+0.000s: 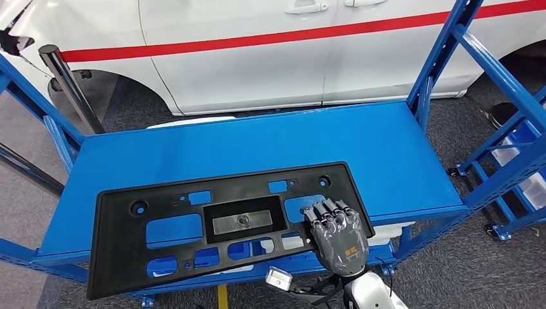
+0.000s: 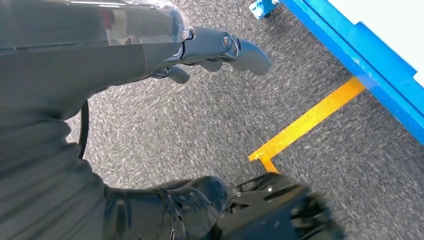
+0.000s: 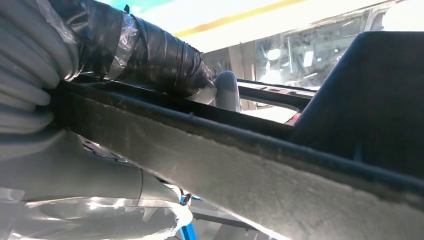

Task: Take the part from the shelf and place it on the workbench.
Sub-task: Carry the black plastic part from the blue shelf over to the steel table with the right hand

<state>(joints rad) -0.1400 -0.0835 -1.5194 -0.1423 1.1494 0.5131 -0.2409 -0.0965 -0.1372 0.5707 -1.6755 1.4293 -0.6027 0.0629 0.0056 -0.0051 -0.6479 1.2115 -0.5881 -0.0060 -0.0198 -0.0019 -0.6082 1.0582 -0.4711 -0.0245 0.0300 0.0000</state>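
While the head cam gives me most of the black part (image 1: 219,225), its near-left corner hangs past the front lip of the blue shelf (image 1: 257,138), and the bits under my right hand (image 1: 338,235) are covered up. From my left wrist cam, the left hand (image 2: 220,50) hangs over grey carpet with a yellow floor line (image 2: 305,122) toward 3 o'clock; fingers look loosely curled around nothing, though the blur makes that hard to call. Over at 5 o'clock in the head view, my right hand sits palm-down on the part's right end, fingers (image 1: 328,209) draped over the top face. Right wrist cam shows the part's edge (image 3: 240,165) sandwiched between the taped thumb (image 3: 150,50) above and fingers (image 3: 75,167) below, so it's gripping. Rest of that view is a smeary close-up. Plenty of bare shelf toward 12, with the white car (image 1: 290,45) beyond; blue uprights (image 1: 444,55) stand at 2 o'clock.
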